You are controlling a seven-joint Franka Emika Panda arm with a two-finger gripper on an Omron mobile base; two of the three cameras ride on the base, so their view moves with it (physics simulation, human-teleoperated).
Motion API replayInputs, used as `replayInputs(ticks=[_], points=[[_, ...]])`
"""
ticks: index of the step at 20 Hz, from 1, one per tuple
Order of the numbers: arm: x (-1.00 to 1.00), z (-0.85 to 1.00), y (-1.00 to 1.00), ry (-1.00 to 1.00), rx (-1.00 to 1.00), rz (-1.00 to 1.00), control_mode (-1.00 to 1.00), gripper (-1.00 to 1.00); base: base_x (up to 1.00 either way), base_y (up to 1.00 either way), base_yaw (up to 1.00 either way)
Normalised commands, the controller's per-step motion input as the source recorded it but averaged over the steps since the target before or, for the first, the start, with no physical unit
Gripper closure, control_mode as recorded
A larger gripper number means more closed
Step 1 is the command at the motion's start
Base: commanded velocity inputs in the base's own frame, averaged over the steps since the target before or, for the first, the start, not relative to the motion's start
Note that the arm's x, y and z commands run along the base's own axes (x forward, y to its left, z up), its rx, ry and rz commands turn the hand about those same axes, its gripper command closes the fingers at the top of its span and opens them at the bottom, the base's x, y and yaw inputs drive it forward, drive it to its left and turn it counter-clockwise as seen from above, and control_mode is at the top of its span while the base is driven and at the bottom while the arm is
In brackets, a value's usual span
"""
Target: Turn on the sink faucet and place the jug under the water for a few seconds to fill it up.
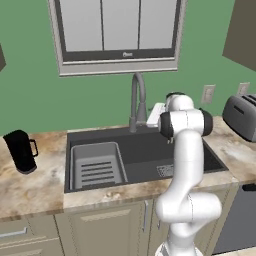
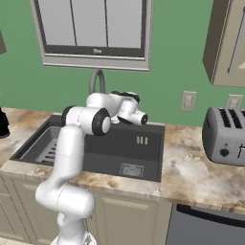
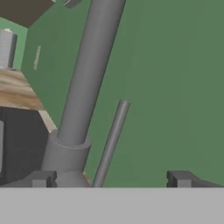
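In the left base view, you have one black jug (image 1: 21,151) standing upright on the marble worktop (image 1: 35,187) at the left edge of the frame, well apart from the sink (image 1: 145,150) at centre; its loop handle faces right, toward the basin. Judge it light and rigid, probably a little slick on its smooth wall, so plan to pinch it across the body or at the handle, and expect it to get heavier once filled. One gooseneck sink faucet (image 1: 138,100) rises behind the basin, with no stream falling from it, so the water looks not yet turned on. One ribbed tray insert (image 1: 96,165) sits in the left half of the sink, and one silver toaster (image 1: 241,116) stands at the far right. In the right base view, the arm reaches over the basin with its hand close to the faucet near upper centre; the toaster sits at the right, and a sliver of the jug shows at the left edge. In the hand view, the claw (image 3: 111,178) stands wide with nothing between its tips, and the faucet's thick column fills the upper left while one thin lever rod (image 3: 111,140) slants up at centre, between the tips. That rod looks stiff and narrow; push it sideways rather than squeeze it.
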Motion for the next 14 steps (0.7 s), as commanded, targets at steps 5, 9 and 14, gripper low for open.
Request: replayInputs(ticks=[5,9,14], points=[[0.19,0.00,0.00,0.00,0.01,0.05,-1.00,-1.00,0.00,0.00,0.00],[0.08,0.00,0.06,0.00,0.01,0.05,-1.00,-1.00,0.00,0.00,0.00],[0.08,0.00,0.05,0.00,0.02,0.05,-1.00,-1.00,0.00,0.00,0.00]])
